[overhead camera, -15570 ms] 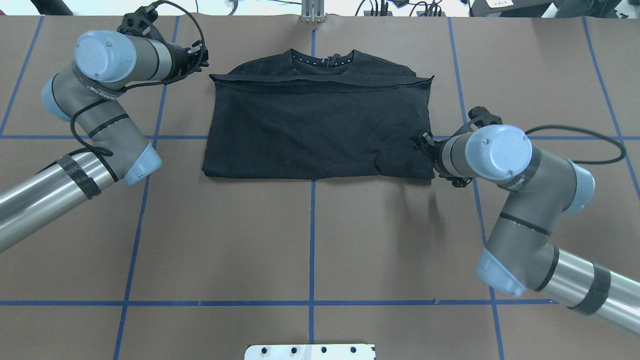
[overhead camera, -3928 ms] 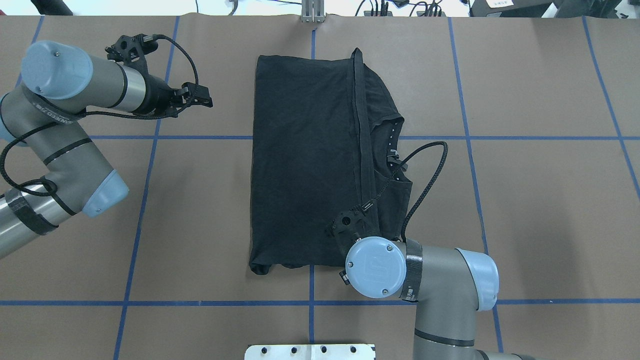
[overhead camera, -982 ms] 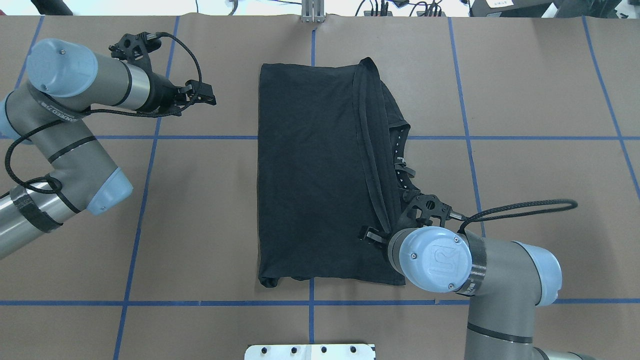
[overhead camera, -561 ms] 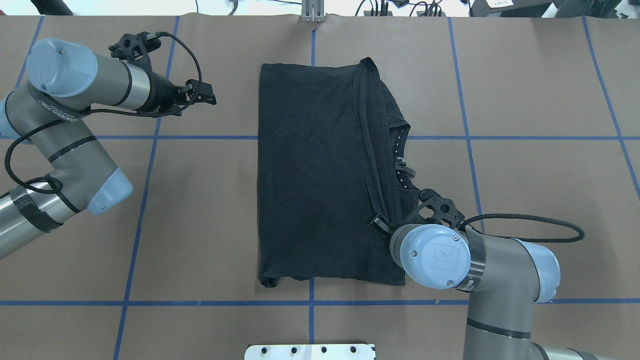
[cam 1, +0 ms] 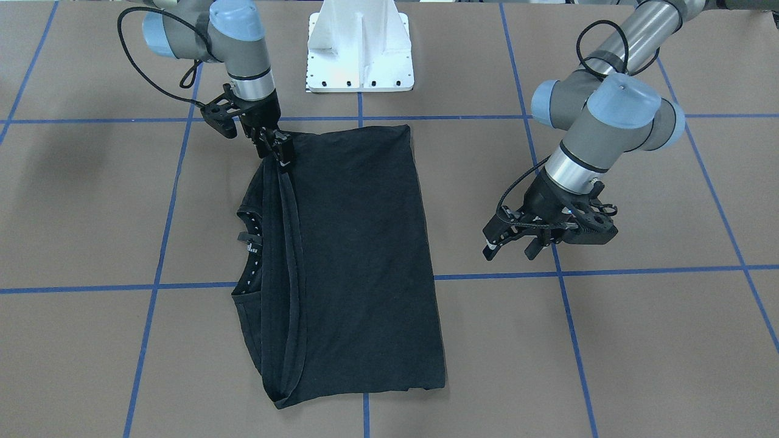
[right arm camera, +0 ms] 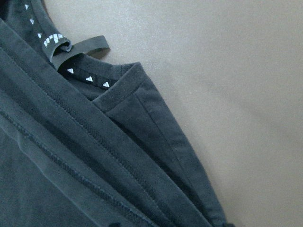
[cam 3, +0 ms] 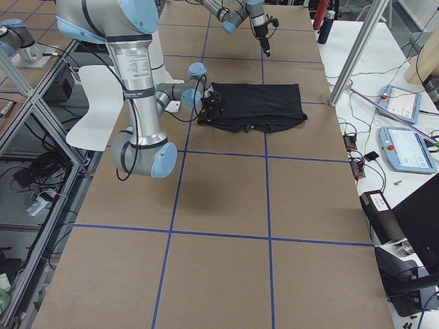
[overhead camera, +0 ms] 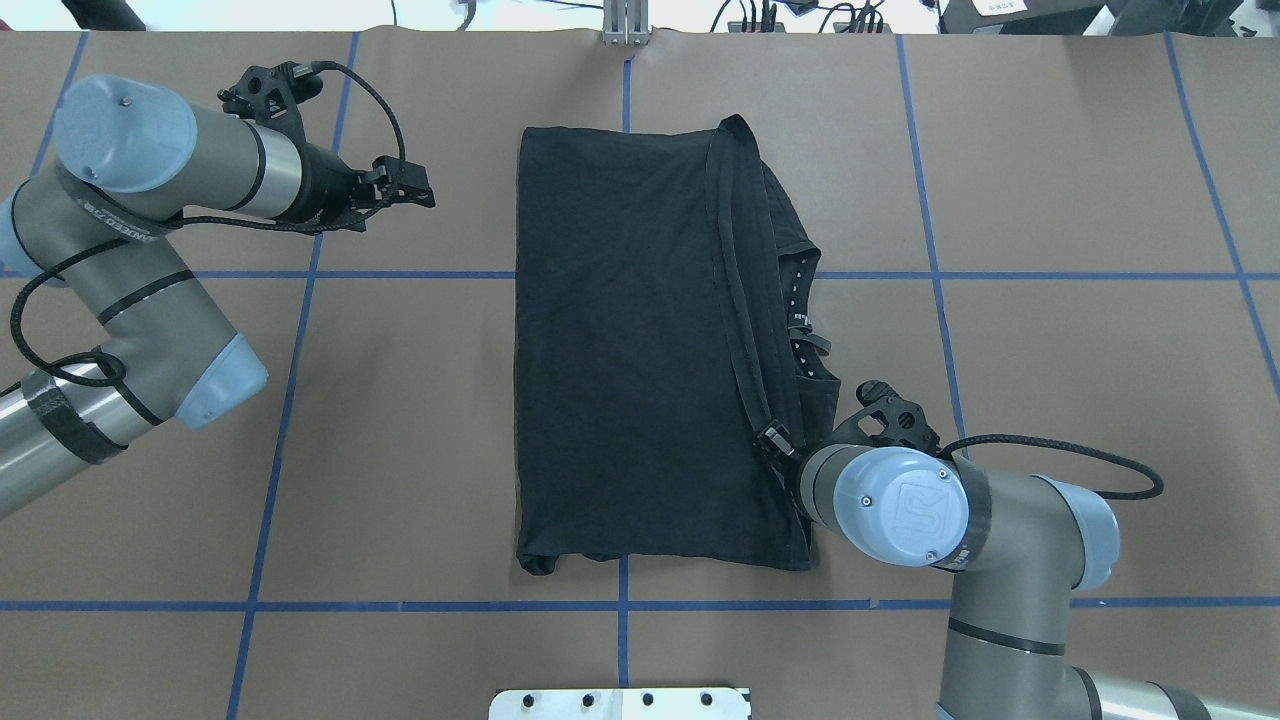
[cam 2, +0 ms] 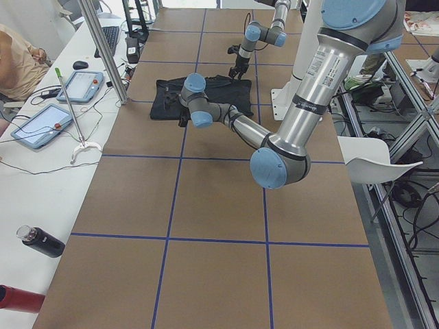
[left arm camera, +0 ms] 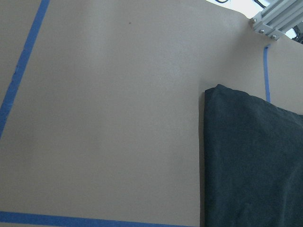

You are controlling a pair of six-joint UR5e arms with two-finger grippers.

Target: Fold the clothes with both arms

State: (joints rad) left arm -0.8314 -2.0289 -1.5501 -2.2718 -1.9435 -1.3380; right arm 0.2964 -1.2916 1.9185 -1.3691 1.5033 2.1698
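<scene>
Overhead exterior view: we see a folded black short-sleeved T-shirt (overhead camera: 620,340) lying lengthwise away from us on the brown worktop (overhead camera: 1080,150). Our right gripper (overhead camera: 770,440) meets its near right edge, and we cannot tell its grip. Our left gripper (overhead camera: 415,193), parted and empty, hovers well apart.

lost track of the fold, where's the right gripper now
In the overhead view the right gripper is on the right-hand side, at the layered right edge of the T-shirt, just nearer the robot than the collar.
</scene>
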